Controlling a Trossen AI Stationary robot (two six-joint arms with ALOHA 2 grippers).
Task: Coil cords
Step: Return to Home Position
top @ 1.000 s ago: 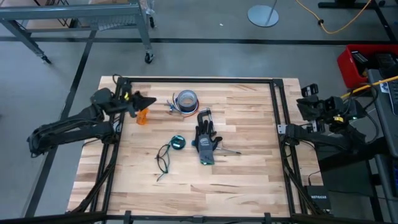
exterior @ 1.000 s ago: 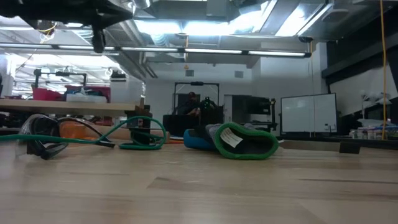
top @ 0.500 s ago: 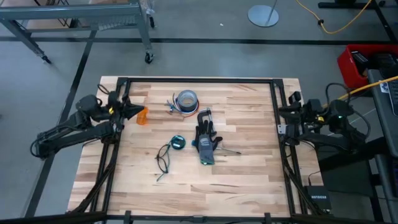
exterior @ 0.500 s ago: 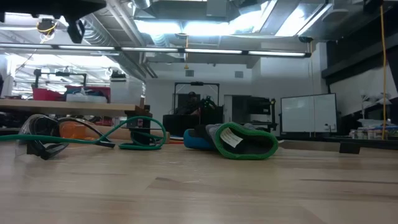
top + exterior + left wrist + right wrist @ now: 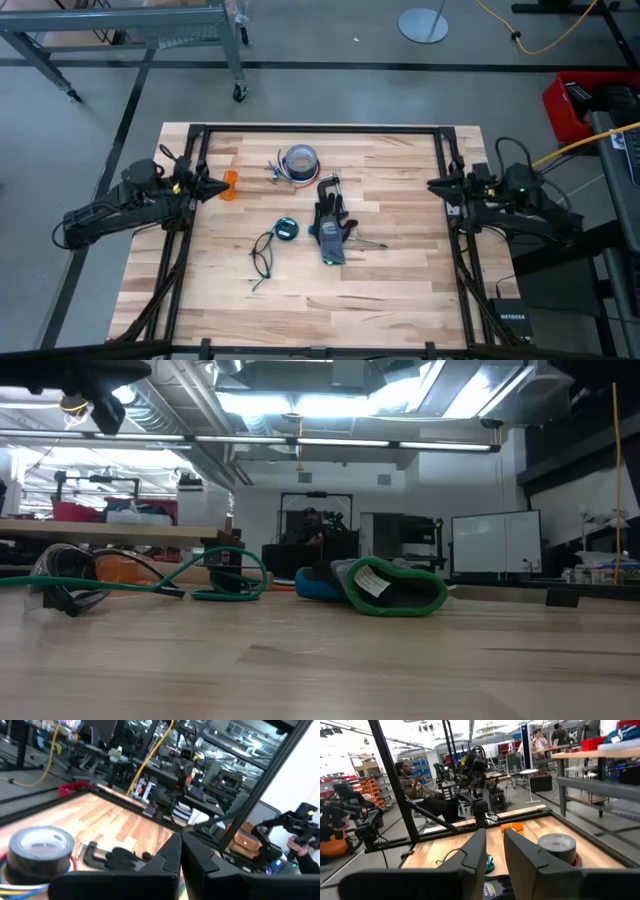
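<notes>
A loose loop of thin dark cord [image 5: 262,252] lies on the wooden table, left of centre; in the low view it shows as a green arc [image 5: 215,572]. A second cord is wound on a small black-teal disc [image 5: 286,228] lying flat beside it. My left gripper [image 5: 207,187] is shut and empty, above the table's left edge and pointing toward the centre. My right gripper [image 5: 433,186] is open and empty, above the right edge and pointing toward the centre. Both are far from the cords.
A black-and-blue work glove [image 5: 330,228] lies at the centre with a black clamp [image 5: 328,186] just beyond it. A blue-grey tape roll [image 5: 300,160] sits farther back, and an orange object [image 5: 230,185] lies near my left gripper. A black frame [image 5: 320,129] rims the table.
My left gripper has drawn back from over the table toward the left edge and a little toward the near side. My right arm has unfolded, carrying its gripper from beyond the right edge toward the table's centre. The cords have stayed where they were.
</notes>
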